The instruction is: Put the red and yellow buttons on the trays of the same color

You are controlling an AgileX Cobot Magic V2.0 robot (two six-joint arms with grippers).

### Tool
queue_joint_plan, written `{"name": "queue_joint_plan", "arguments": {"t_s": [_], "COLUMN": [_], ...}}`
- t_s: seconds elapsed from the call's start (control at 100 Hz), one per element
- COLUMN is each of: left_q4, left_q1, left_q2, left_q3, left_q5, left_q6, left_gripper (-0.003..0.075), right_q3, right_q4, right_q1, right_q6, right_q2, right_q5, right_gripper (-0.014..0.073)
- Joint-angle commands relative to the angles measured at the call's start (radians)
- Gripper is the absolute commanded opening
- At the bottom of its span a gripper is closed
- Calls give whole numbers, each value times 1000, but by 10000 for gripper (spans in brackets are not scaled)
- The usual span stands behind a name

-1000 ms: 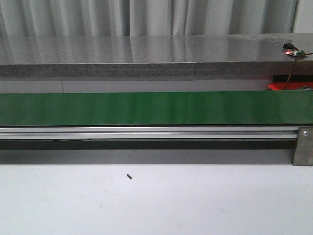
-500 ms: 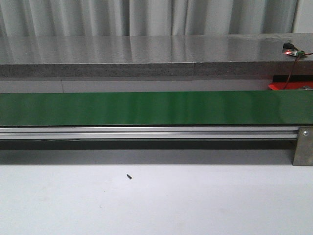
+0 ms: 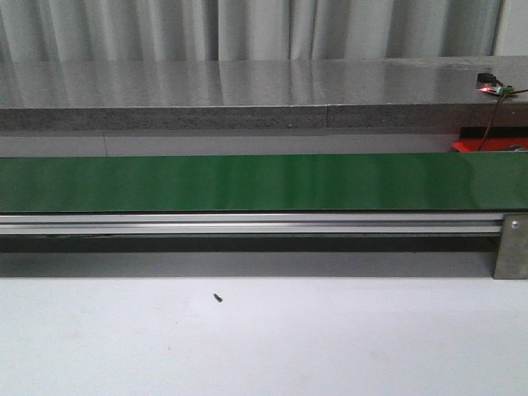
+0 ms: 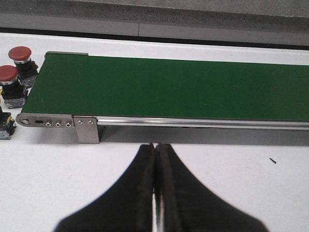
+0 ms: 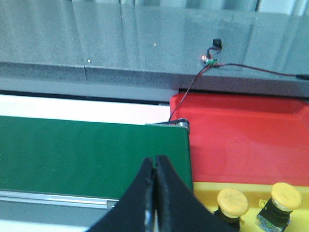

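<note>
2 red buttons (image 4: 14, 63) stand at the far left of the left wrist view, one behind the other, just off the left end of the green conveyor belt (image 4: 169, 87); a 3rd switch body (image 4: 5, 124) shows at the left edge below them, its cap cut off so its colour cannot be told. The left gripper (image 4: 155, 150) sits at lower centre of that view, its jaws pressed together with nothing between them, hovering over the white table (image 4: 231, 193) on the near side of the belt's aluminium rail (image 4: 193, 123). From this gripper the red buttons lie up and well to the left, past the belt's end bracket (image 4: 88, 129).

Across the front view the belt runs bare from edge to edge, with only a sliver of the red tray (image 3: 487, 145) at the right edge.

In the right wrist view the right gripper (image 5: 155, 164) is likewise closed and empty, at lower centre over the belt's right end. The red tray fills the right half and looks empty, while the yellow tray (image 5: 207, 186) below it holds 2 yellow buttons (image 5: 258, 197).

Judged from this, the left arm is nearer the waiting red buttons and the right arm nearer both trays, so a button would likely travel the belt's long axis left to right.
</note>
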Motion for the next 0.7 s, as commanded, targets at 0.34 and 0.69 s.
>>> {"name": "queue_joint_plan", "arguments": {"t_s": [0.34,0.69], "left_q4": [155,223], "left_q1": [-5,-3], "left_q2": [136,359], "left_q3": [-95,-128], "left_q5": [-74,-236], "left_q6": [-175,-279], "left_gripper": [-20,-20], "right_q3": [-23,-23], "right_q4": [4,4], "right_q1": [3,3], "right_q6": [-8,-8], "right_q2": [-17,-17], "right_q5": [-64,-64], "right_gripper": [-68,-68]}}
